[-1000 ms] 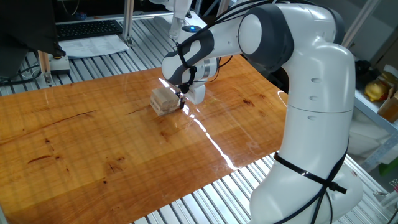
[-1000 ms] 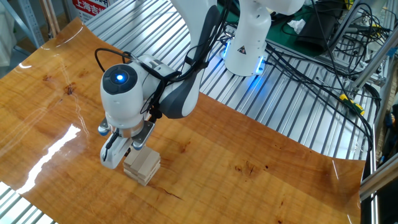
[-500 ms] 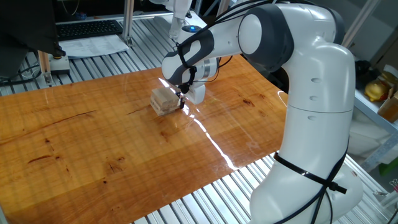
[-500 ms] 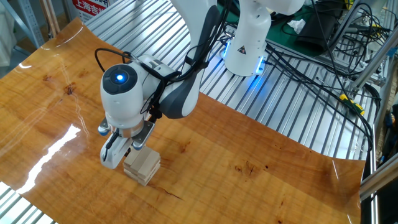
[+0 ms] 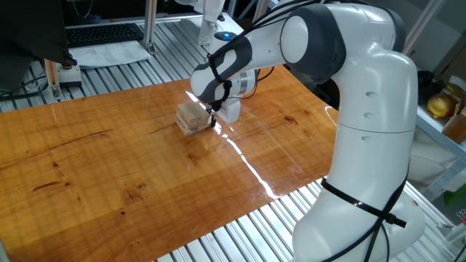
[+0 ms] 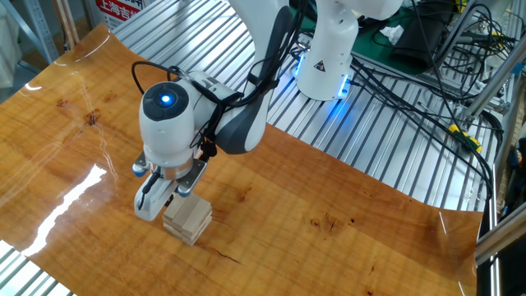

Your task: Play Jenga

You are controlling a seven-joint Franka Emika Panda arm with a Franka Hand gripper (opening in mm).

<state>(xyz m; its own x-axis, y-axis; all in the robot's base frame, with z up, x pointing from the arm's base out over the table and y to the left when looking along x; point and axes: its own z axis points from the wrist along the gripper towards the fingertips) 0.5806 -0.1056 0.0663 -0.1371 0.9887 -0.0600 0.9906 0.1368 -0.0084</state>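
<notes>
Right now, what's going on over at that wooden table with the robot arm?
The white robot arm is bent low over the wooden table, working at a small stack of pale wooden Jenga blocks. Its claw is down at one side of the stack, right against it. The pictures don't show whether the claw is open or shut on a block. The stack stands in neat crossed layers.

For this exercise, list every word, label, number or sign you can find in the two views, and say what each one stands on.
Red sign at the top edge of the other fixed view: white characters, cut off and too blurred to read.
Black triangle symbol on the robot base: a sign, no words legible.
Papers beside the keyboard: print too small to read.
Jenga stack: no markings.
</notes>
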